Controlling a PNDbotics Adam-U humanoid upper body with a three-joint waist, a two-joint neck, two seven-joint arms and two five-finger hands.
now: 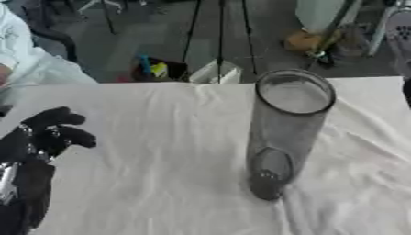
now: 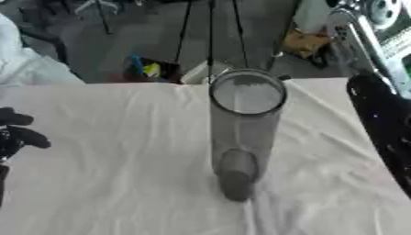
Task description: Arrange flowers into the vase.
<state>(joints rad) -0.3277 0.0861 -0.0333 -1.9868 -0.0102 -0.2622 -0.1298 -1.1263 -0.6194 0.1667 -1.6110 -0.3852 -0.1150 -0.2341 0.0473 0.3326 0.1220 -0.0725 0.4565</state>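
Observation:
A tall clear glass vase (image 1: 287, 133) stands upright on the white tablecloth (image 1: 160, 174), a little right of the middle, and nothing shows inside it. No flowers show in either view. My left hand (image 1: 44, 137), black, is held over the table's left edge, well left of the vase. Its fingers (image 1: 74, 137) are relaxed, point to the right and hold nothing. Of my right hand a black finger and metal parts show, along the right edge beside the vase. The rest of the right hand is out of the picture.
The cloth is wrinkled, with bare stretches left of the vase and in front of it. Beyond the table's far edge (image 1: 160, 85) the floor holds tripod legs (image 1: 218, 32), a dark bin with coloured items (image 1: 157, 69) and a brown box (image 1: 303, 41).

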